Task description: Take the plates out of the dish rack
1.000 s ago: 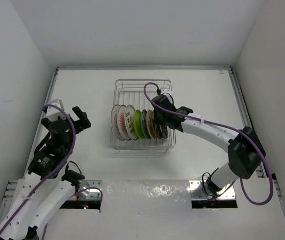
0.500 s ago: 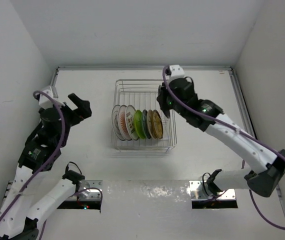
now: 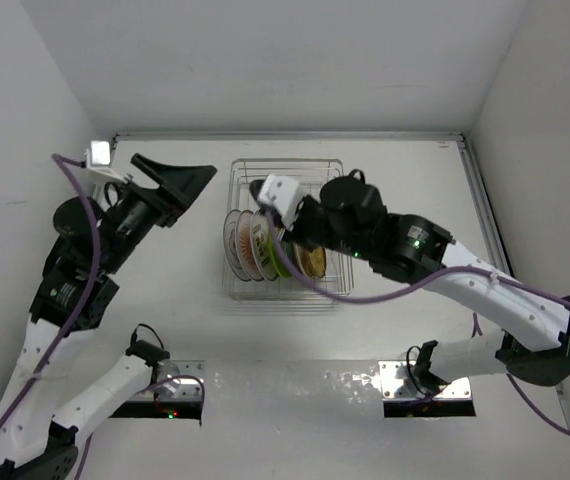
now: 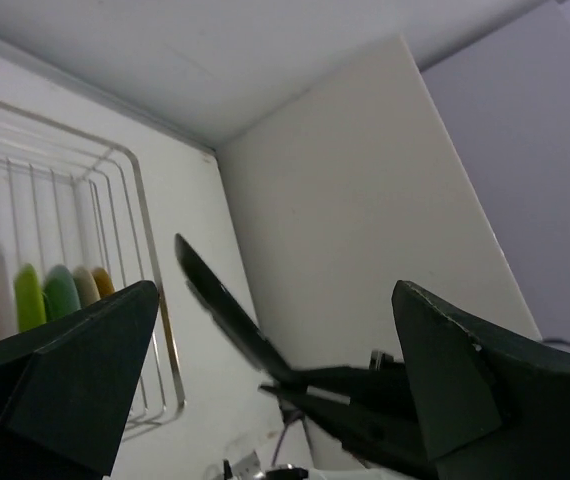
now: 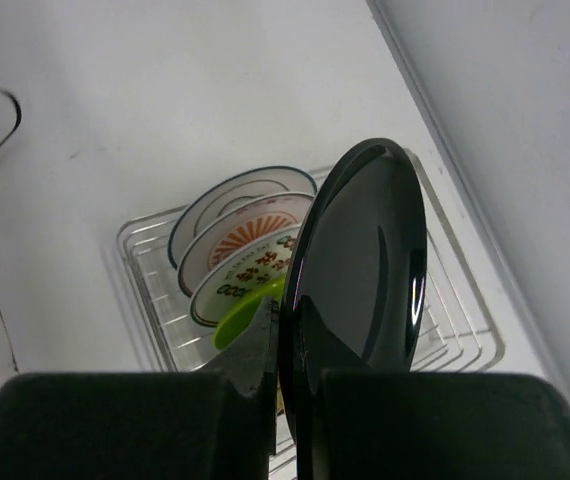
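Note:
My right gripper (image 5: 283, 330) is shut on the rim of a glossy dark plate (image 5: 365, 260) and holds it upright, high above the dish rack (image 5: 125, 260). The silver wire rack (image 3: 287, 165) still holds several upright plates: white ones with red patterns (image 5: 250, 235), a lime green one (image 5: 240, 320) and a yellow-centred one (image 3: 313, 262). In the top view my right gripper (image 3: 297, 225) hangs over those plates. My left gripper (image 3: 180, 180) is open and empty, raised left of the rack. The left wrist view shows the held plate (image 4: 220, 305) edge-on between my left gripper's (image 4: 265, 370) spread fingers.
White walls enclose the table on the left, back and right. The rack's back half (image 3: 285, 190) holds only bare wires. White tabletop (image 3: 405, 190) lies right of the rack, and more (image 3: 185, 280) lies to its left.
My right gripper has lifted the dark plate out of the rack's right end and carried it up and leftward. My left arm has risen and swung toward the rack, its gripper still open.

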You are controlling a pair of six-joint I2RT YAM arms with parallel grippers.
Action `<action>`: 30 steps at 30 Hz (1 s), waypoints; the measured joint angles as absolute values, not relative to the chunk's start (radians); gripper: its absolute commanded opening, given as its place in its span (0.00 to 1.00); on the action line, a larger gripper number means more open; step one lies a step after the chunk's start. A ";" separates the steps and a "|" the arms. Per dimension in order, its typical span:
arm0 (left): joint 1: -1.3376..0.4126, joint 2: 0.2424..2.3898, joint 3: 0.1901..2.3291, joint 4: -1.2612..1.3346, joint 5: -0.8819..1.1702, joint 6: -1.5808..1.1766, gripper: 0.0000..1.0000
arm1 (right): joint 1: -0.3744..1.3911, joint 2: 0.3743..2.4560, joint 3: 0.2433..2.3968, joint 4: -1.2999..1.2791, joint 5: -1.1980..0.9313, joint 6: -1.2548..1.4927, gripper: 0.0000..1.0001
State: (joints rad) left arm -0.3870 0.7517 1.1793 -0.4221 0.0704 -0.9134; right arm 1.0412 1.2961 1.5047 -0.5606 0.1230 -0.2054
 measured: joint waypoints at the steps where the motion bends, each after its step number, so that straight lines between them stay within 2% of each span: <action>1: -0.387 0.772 1.166 -0.398 0.098 -0.936 1.00 | 1.085 1.296 1.493 -0.553 0.150 -0.244 0.00; 4: -0.387 0.812 1.100 -0.352 0.175 -0.997 0.93 | 1.216 1.303 1.457 -0.529 0.237 -0.348 0.00; 8: -0.387 0.865 1.018 -0.328 0.244 -1.039 0.68 | 1.315 1.347 1.447 -0.473 0.347 -0.449 0.00; 9: -0.387 0.871 1.003 -0.332 0.253 -1.048 0.64 | 1.328 1.360 1.444 -0.452 0.374 -0.471 0.00; 12: -0.387 0.870 0.986 -0.350 0.263 -1.048 0.64 | 1.362 1.393 1.418 -0.392 0.461 -0.525 0.00; 13: -0.387 0.867 0.986 -0.349 0.263 -1.045 0.45 | 1.368 1.401 1.411 -0.379 0.479 -0.540 0.00; 15: -0.387 0.859 0.987 -0.351 0.262 -1.039 0.23 | 1.374 1.411 1.402 -0.358 0.503 -0.560 0.00; 16: -0.387 0.856 0.987 -0.356 0.252 -1.024 0.07 | 1.377 1.413 1.401 -0.347 0.517 -0.571 0.00; 17: -0.387 0.856 0.987 -0.362 0.244 -1.016 0.00 | 1.378 1.413 1.401 -0.330 0.525 -0.581 0.01; 18: -0.387 0.856 0.989 -0.360 0.239 -1.018 0.00 | 1.379 1.413 1.400 -0.330 0.529 -0.595 0.03; 19: -0.387 0.856 0.990 -0.361 0.224 -1.013 0.00 | 1.382 1.418 1.398 -0.329 0.538 -0.607 0.08; 20: -0.387 0.854 0.990 -0.368 0.213 -1.007 0.00 | 1.384 1.423 1.396 -0.320 0.548 -0.612 0.41; 22: -0.387 0.845 0.990 -0.384 0.177 -0.986 0.00 | 1.383 1.430 1.387 -0.290 0.565 -0.606 0.83; 23: -0.388 0.837 0.991 -0.397 0.149 -0.972 0.00 | 1.383 1.430 1.377 -0.268 0.577 -0.603 0.99; 25: -0.388 0.822 1.000 -0.432 0.070 -0.949 0.00 | 1.382 1.427 1.354 -0.223 0.605 -0.596 0.99; 30: -0.384 0.839 1.110 -0.543 -0.302 -0.905 0.00 | 1.317 1.395 1.333 -0.197 0.665 -0.439 0.99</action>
